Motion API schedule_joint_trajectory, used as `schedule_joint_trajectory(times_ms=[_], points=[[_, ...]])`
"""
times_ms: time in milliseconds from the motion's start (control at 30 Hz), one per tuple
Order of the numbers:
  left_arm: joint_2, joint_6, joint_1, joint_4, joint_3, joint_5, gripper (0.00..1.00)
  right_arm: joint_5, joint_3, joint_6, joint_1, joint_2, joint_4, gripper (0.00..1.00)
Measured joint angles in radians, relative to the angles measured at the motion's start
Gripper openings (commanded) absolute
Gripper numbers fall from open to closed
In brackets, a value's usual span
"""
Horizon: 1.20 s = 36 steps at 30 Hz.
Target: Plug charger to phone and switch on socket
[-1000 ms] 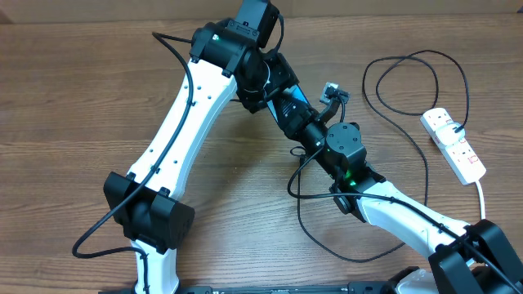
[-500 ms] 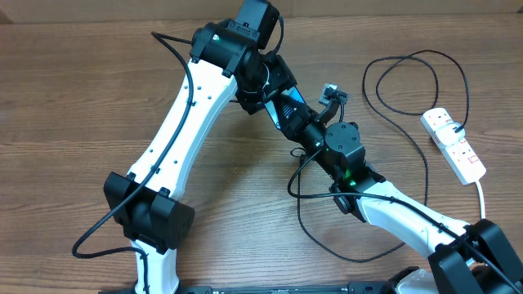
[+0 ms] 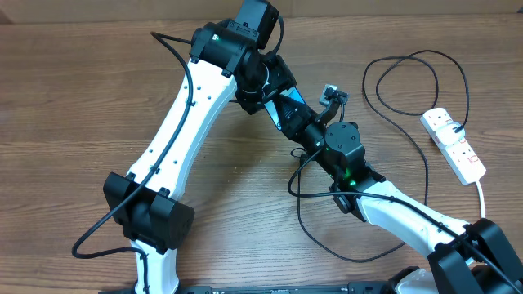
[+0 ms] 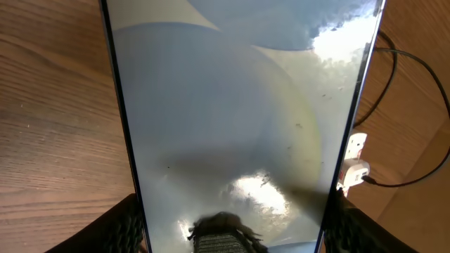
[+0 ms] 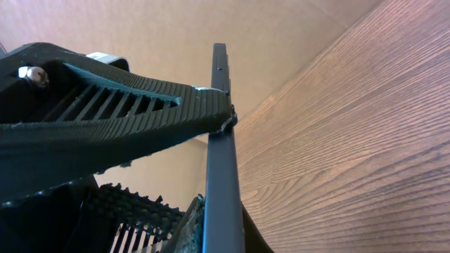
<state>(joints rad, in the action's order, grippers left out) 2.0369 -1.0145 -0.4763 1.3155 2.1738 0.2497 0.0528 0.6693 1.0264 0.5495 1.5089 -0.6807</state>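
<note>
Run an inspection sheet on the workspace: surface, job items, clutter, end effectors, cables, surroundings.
Surface: wooden table, no marks seen.
Job's things: phone held off the table where the two arms meet. The socket lies flat at the right; its switch state is too small to tell. The charger runs to the socket. Whether its plug tip is in the phone cannot be told.
Clutter: nothing seen.
End effectors: left end effector shut across the phone's width. The right end effector has both fingertips closed on the phone's edge.
Cables: charger looped beside and under the right arm. A thick white cord leaves the socket.
Surroundings: tan panel behind the table.
</note>
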Motion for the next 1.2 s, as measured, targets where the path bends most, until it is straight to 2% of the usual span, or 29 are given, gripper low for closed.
schedule_joint_trajectory(times_ms=[67, 233, 300, 467, 600, 700, 900, 1033, 1200], points=[[0.0, 0.0, 0.0, 0.0, 0.0, 0.0, 0.62, 0.0, 0.0, 0.009, 0.0, 0.0, 0.0, 0.04], [0.0, 0.01, 0.002, -0.004, 0.0, 0.0, 0.82, 0.011, 0.0, 0.009, -0.003, 0.002, 0.0, 0.04], [0.0, 0.028, 0.011, -0.005, 0.0, 0.0, 1.0, 0.036, 0.0, 0.013, -0.003, 0.002, 0.002, 0.04], [0.0, 0.111, 0.082, 0.008, 0.009, 0.0, 1.0, 0.094, 0.0, 0.039, 0.001, 0.002, 0.074, 0.04], [-0.03, 0.177, 0.19, 0.032, 0.01, -0.01, 1.0, 0.124, 0.0, 0.138, 0.001, 0.002, 0.196, 0.04], [-0.106, 0.229, 0.287, 0.097, 0.011, -0.061, 1.0, 0.179, -0.001, 0.23, 0.001, 0.003, 0.268, 0.04], [-0.359, 0.283, 0.448, 0.293, 0.023, -0.201, 1.0, 0.452, -0.001, 0.36, 0.002, 0.003, 0.269, 0.04], [-0.475, 0.299, 0.506, 0.37, 0.03, -0.257, 1.0, 0.584, -0.001, 0.555, 0.003, 0.003, 0.246, 0.04], [-0.57, 0.338, 0.525, 0.372, 0.03, -0.285, 1.0, 0.708, -0.001, 0.831, 0.003, 0.003, 0.164, 0.04]])
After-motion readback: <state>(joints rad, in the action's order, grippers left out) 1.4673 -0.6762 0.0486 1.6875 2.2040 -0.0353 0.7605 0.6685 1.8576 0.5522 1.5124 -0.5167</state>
